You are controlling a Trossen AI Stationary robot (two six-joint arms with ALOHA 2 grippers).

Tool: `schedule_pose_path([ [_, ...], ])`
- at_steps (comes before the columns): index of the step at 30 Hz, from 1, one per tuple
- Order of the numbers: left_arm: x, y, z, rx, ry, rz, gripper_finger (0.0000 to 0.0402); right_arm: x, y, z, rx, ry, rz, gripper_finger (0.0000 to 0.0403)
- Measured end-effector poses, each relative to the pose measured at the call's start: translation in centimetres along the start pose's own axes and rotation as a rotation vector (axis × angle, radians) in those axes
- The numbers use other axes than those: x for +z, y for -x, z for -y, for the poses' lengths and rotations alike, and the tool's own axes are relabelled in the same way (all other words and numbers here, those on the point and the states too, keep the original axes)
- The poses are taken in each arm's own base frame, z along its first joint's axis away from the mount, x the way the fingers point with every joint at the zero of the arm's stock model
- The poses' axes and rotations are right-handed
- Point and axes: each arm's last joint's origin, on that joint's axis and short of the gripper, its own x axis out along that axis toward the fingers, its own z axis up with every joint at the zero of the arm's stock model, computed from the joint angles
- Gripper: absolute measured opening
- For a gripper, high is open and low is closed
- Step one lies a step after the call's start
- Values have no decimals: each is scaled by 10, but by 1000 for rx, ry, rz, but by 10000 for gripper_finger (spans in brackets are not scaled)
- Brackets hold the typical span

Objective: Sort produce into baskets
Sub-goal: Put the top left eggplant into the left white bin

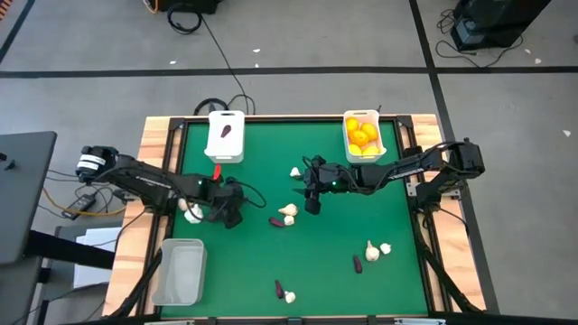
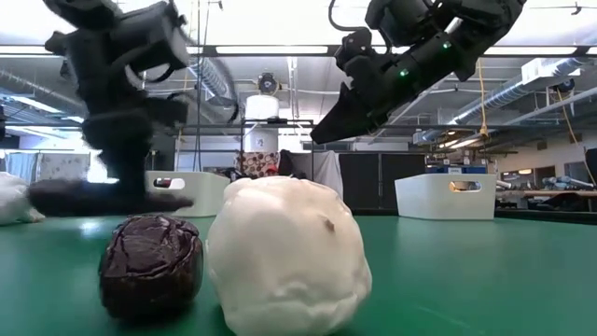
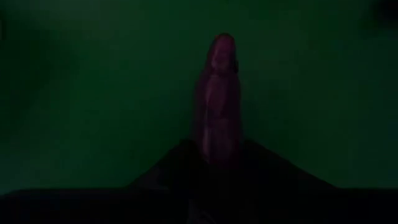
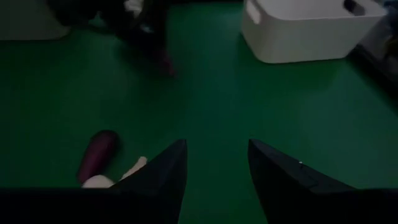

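Note:
My left gripper point(image 1: 233, 215) is at the table's left middle, shut on a dark purple eggplant point(image 3: 217, 106). My right gripper point(image 1: 312, 205) hangs open and empty over the table's middle; it also shows in its wrist view point(image 4: 217, 168). Just ahead of it an eggplant point(image 4: 96, 155) and a garlic bulb point(image 4: 112, 179) lie on the green mat. The far-left white basket point(image 1: 226, 149) holds one eggplant point(image 1: 225, 132). The far-right white basket point(image 1: 364, 152) holds yellow and orange citrus point(image 1: 361, 135). The clear basket point(image 1: 178, 271) stands at the near left. My left gripper pinches the eggplant by one end point(image 3: 217, 146) between its two fingers. The eggplant sticks straight out ahead, in line with the fingers, its free end point(image 3: 222, 46) over the mat. The fingers hide the held end itself.
A garlic bulb point(image 1: 190, 215) lies beside my left arm. More garlic point(image 1: 295, 171) point(image 1: 370, 248) and eggplants point(image 1: 358, 264) point(image 1: 278, 289) are scattered over the mat's middle and near right. An eggplant point(image 2: 149, 266) and a garlic bulb point(image 2: 284, 257) lie right before the low camera.

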Motion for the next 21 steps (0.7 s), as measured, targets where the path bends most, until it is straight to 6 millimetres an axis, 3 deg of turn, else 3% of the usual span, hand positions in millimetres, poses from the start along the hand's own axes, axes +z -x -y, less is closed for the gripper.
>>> schedule_pose_path([
  [6,41,18,-11,33,-33,125,135,0,0,-2,61,-24,-4,180],
  [10,71,31,-32,67,-15,193,135,0,0,-2,60,-81,-6,181],
  [16,112,55,-85,149,77,293,135,-2,0,-2,59,-77,-20,180],
  [21,123,66,-136,215,193,329,135,-5,0,-2,56,-69,-53,181],
])
